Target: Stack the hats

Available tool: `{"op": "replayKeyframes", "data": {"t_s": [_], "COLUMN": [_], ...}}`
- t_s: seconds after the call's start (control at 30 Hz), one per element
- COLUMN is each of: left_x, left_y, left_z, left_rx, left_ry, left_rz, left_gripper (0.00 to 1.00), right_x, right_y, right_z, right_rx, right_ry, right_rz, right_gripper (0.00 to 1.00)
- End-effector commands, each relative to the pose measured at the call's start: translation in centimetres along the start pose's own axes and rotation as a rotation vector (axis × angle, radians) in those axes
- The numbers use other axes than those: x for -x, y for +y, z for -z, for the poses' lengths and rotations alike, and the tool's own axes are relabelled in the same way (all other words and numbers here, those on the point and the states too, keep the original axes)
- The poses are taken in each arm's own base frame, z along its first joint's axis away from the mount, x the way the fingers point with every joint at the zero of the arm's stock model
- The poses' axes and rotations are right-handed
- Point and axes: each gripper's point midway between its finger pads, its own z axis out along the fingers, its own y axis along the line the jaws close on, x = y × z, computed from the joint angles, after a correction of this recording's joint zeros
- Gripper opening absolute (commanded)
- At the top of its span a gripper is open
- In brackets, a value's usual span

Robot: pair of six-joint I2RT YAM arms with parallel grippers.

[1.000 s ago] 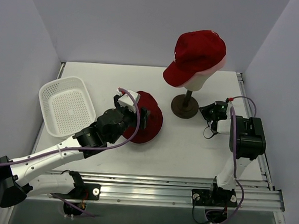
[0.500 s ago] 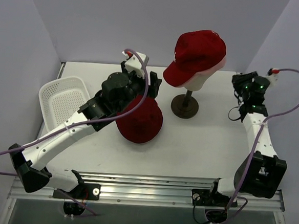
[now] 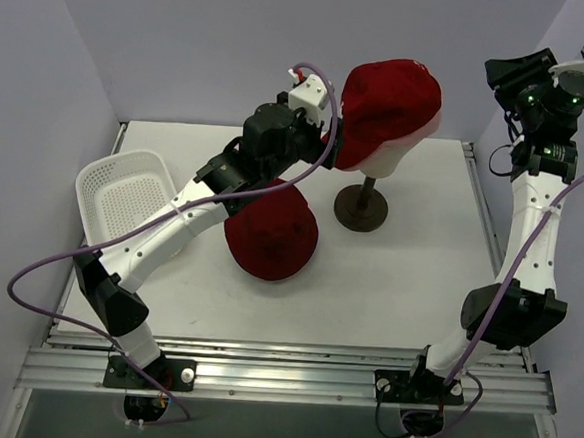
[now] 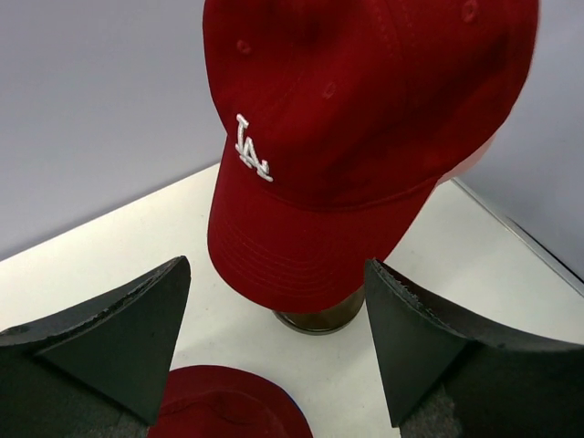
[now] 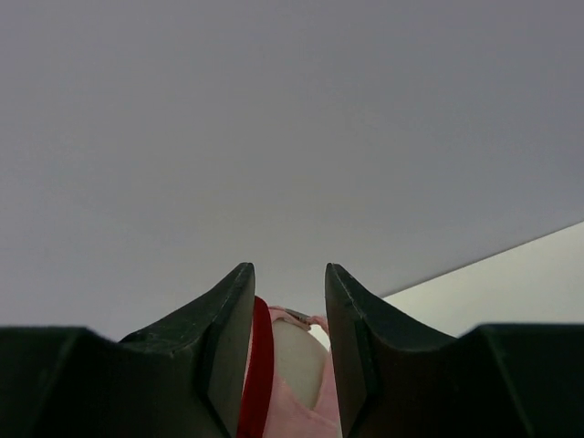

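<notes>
A red baseball cap with a white LA logo sits on the cream mannequin head, with a pink cap's edge showing under it. A dark red bucket hat lies flat on the table, left of the stand. My left gripper hangs open just left of the red cap's brim, nothing between its fingers. My right gripper is raised high at the back right, jaws partly apart and empty. In the right wrist view the gripper frames the distant red and pink caps.
The mannequin stands on a dark wooden post with a round base. A white mesh basket lies tilted at the table's left. Grey walls enclose the back and sides, and a metal rail runs along the near edge.
My left arm rose from the dark red bucket hat, up and right to the red cap's brim. My right arm swung up to the back right and its jaws parted.
</notes>
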Motion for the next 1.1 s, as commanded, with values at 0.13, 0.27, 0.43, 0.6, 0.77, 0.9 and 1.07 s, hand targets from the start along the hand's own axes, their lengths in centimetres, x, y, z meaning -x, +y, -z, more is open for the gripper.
{"op": "replayKeyframes", "data": {"t_s": [0.13, 0.27, 0.43, 0.6, 0.77, 0.9, 1.07], "left_x": [0.1, -0.5, -1.4, -1.8, -2.4, -2.8, -3.2], "left_y": [0.9, 1.5, 2.1, 2.5, 2.6, 2.6, 2.6], "left_z": [-2.0, -2.7, -3.1, -3.3, -3.8, -4.1, -4.6], "left_rx": [-0.019, -0.014, -0.008, -0.009, -0.011, -0.012, -0.014], "left_ry": [0.000, 0.008, 0.019, 0.024, 0.032, 0.040, 0.047], "left_rz": [-0.001, -0.003, 0.000, 0.016, 0.026, 0.029, 0.038], "left_gripper": [0.85, 0.86, 0.86, 0.85, 0.85, 0.86, 0.85], "right_x": [-3.7, -5.7, -6.1, -5.7, -5.9, -6.4, -7.7], "right_y": [1.6, 2.4, 2.5, 3.2, 3.5, 3.7, 3.0], "right_z": [-1.4, -2.3, -2.5, -1.7, -1.2, -0.7, -0.4], "right_rx": [0.089, 0.110, 0.107, 0.106, 0.105, 0.117, 0.103], "right_ry": [0.165, 0.215, 0.198, 0.167, 0.171, 0.181, 0.212], "right_rz": [-0.012, 0.025, 0.035, 0.044, 0.062, 0.069, 0.074], "right_gripper": [0.34, 0.34, 0.34, 0.34, 0.35, 0.35, 0.34]}}
